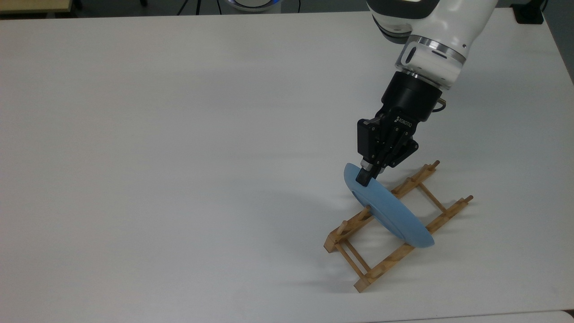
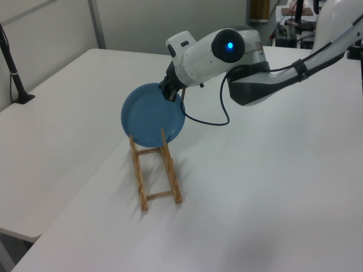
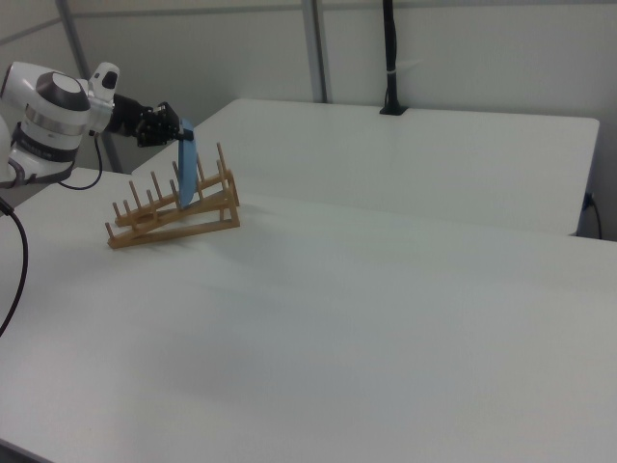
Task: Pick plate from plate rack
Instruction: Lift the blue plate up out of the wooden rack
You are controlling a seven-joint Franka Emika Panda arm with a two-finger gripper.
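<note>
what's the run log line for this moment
phase: gripping | gripper: shut on light-blue plate top rim | plate: upright, between pegs | wooden plate rack: standing on white table

Counting now: 1 plate (image 1: 391,211) (image 2: 152,114) (image 3: 186,174), light blue, showing on edge in the right view. 1 plate rack (image 1: 381,264) (image 2: 154,191) (image 3: 164,220), wood, w/ 2 rails showing and thin crossbars joining them. 1 robot arm (image 1: 432,31) (image 2: 249,62) (image 3: 53,116) w/ 1 hand (image 1: 364,176) (image 2: 168,94) (image 3: 174,127) appearing. White surfaces (image 1: 179,134): 2 showing in the right view.
</note>
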